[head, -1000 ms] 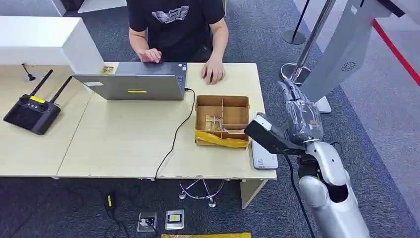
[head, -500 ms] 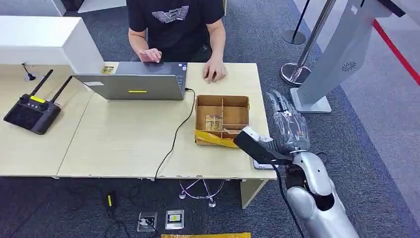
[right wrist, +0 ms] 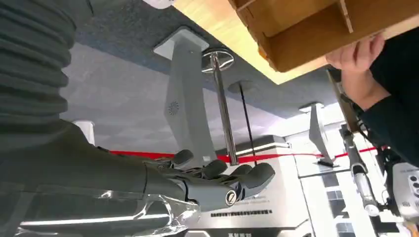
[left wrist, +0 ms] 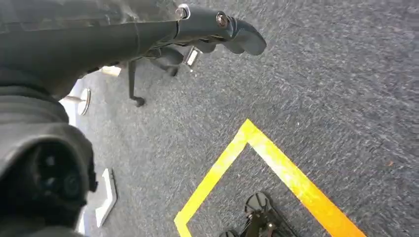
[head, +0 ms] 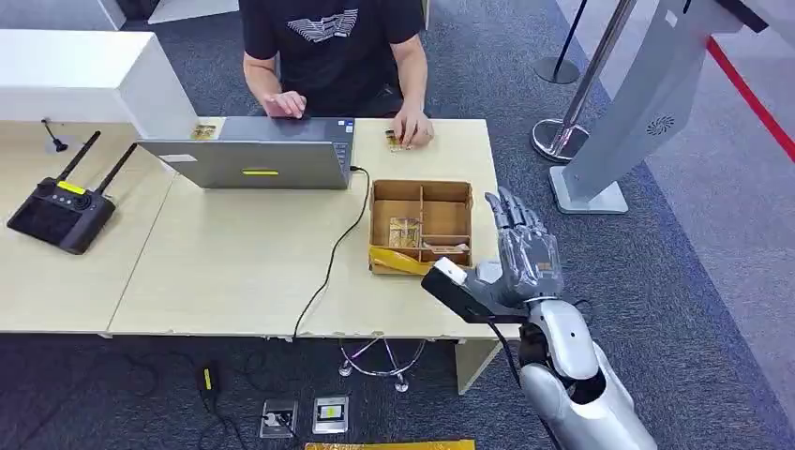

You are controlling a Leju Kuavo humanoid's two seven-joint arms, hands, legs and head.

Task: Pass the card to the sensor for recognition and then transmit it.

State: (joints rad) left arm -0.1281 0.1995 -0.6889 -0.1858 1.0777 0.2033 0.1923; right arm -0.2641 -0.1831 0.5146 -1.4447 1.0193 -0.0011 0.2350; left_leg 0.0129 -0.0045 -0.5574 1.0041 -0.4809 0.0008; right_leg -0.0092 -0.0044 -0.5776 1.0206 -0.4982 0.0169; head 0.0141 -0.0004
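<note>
Right hand (head: 521, 253) is seen raised at the right end of the bench (head: 234, 272), just beside the cardboard box (head: 421, 228), with its fingers (head: 506, 211) spread and straight and nothing held in it; the same released hand (right wrist: 217, 182) is shown in the right wrist view, fingers extended in open air. Left hand (left wrist: 207, 29) is seen over grey carpet (left wrist: 321, 89) marked with yellow tape (left wrist: 276, 168); its fingers are extended and nothing is grasped. A card (head: 396, 140) is found on the far edge of the bench, touched by the hand of a person (head: 330, 47) seated behind a laptop (head: 248, 155). Another card-like item (head: 404, 232) is seen lying in a near compartment of the divided box. A black remote controller (head: 58, 211) is placed at the left end of the bench. A grey kiosk stand (head: 647, 94) is seen on the floor, well apart from the bench.
</note>
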